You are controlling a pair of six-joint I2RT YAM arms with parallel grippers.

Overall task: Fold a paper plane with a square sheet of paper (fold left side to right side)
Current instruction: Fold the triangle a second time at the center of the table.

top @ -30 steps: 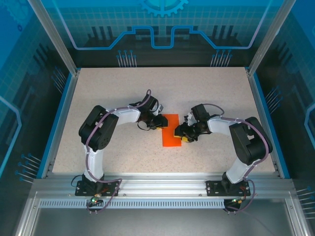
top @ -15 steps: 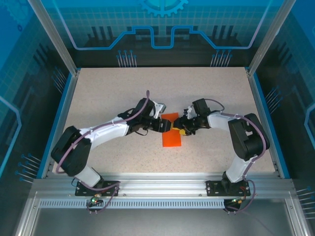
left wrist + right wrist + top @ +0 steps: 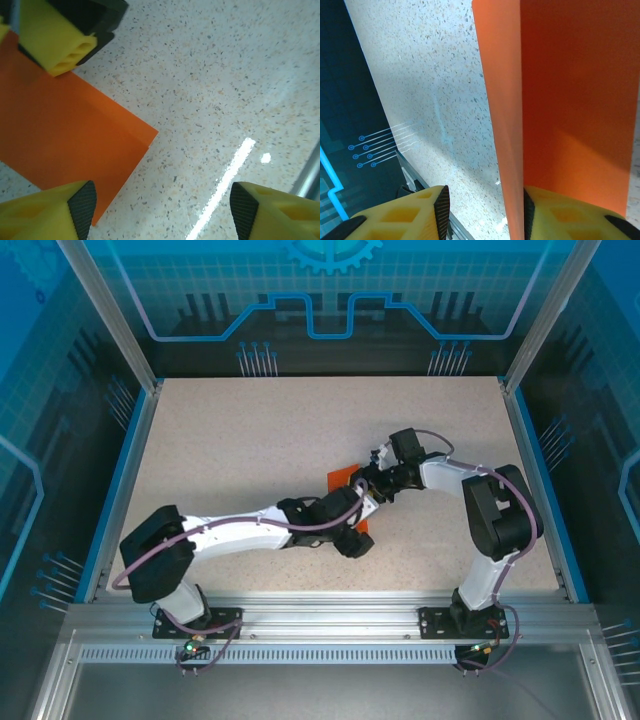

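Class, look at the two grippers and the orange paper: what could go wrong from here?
1. The left gripper stands open with one finger over the orange paper's edge; closing or sliding there could drag or crumple the paper.
2. The right gripper seems to hold the paper down with one finger only; the paper could pivot and the fold go crooked.

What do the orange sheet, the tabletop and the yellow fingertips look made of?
Orange sheet: thin matte paper, judging by its crisp edges and sharp fold. Tabletop: speckled stone-look surface, probably laminate, glossy enough to mirror a light streak. Fingertips: likely moulded yellow plastic with black, seemingly rubber pads.
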